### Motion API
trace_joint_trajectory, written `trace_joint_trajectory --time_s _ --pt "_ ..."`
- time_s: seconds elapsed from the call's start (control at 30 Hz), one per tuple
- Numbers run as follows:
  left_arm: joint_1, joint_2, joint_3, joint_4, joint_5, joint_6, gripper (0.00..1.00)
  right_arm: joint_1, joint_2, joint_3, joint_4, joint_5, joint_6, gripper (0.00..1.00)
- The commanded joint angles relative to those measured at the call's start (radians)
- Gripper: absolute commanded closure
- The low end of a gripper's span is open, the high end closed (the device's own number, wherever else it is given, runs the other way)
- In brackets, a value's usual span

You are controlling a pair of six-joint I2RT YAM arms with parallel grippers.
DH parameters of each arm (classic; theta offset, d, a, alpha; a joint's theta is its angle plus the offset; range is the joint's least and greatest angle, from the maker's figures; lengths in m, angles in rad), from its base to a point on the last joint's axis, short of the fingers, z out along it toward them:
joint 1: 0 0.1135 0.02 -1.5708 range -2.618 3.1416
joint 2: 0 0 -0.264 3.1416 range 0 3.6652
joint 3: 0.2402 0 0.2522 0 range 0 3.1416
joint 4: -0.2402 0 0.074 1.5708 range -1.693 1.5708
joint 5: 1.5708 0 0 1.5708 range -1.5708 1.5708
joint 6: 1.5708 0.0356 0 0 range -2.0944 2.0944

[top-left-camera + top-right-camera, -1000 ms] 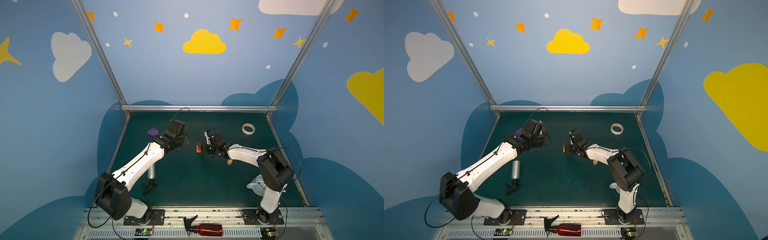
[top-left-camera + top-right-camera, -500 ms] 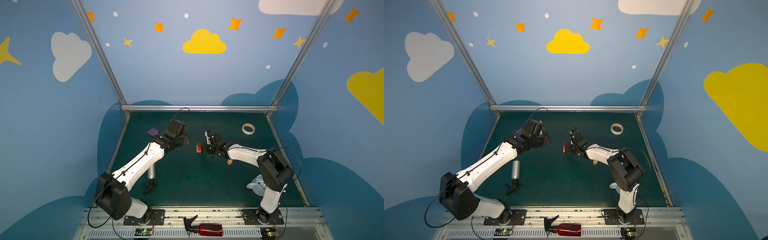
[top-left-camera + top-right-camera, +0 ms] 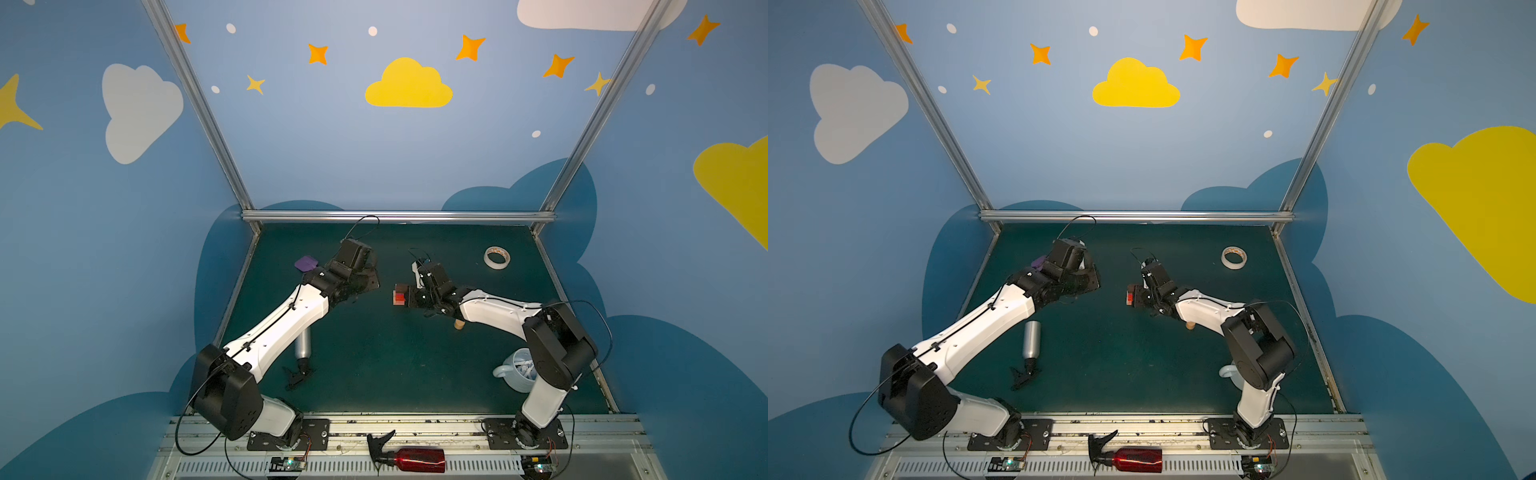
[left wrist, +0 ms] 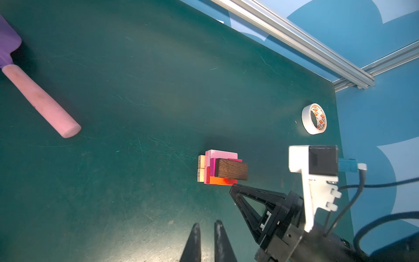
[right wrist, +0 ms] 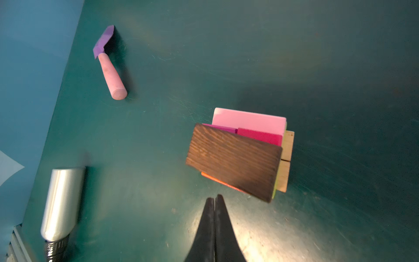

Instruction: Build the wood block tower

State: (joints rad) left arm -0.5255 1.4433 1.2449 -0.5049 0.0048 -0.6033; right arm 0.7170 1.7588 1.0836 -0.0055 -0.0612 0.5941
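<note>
The tower [image 3: 400, 294] [image 3: 1131, 296] stands mid-table: tan bars at the base, pink, lime-green, red and magenta layers above. A dark brown block [image 5: 233, 158] [image 4: 231, 169] lies on top, skewed across the lower layers. My right gripper [image 5: 214, 197] [image 3: 409, 297] is shut and empty, its tip just beside the tower's red edge. My left gripper [image 4: 207, 223] [image 3: 375, 284] hovers to the tower's left, its fingers a narrow gap apart with nothing between them. A short tan cylinder [image 3: 459, 325] [image 3: 1190, 326] stands on the table under the right forearm.
A purple spatula [image 3: 306, 263] [image 5: 108, 65] with a pink handle lies at the back left. A white tape roll [image 3: 496, 257] [image 4: 314, 118] sits at the back right. A silver bottle [image 3: 303, 343] [image 5: 61, 204] lies front left and a pale mug [image 3: 515, 370] stands by the right arm's base.
</note>
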Motion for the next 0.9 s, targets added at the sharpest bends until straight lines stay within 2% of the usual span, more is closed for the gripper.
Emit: trace_joint_trajectory --time_s 0.0,0.2,0.87 --pt "0.005 -0.017 -0.010 0.010 0.008 0.000 0.86 0.007 -0.052 -0.021 -0.013 0.015 -0.011 1.00" --pt "0.004 -0.015 -0.012 0.012 0.011 0.000 0.86 0.005 -0.073 -0.034 -0.028 0.026 -0.016 1.00" --pt "0.004 -0.009 -0.015 0.009 0.006 0.000 0.86 -0.019 -0.011 -0.022 -0.038 0.004 -0.002 1.00"
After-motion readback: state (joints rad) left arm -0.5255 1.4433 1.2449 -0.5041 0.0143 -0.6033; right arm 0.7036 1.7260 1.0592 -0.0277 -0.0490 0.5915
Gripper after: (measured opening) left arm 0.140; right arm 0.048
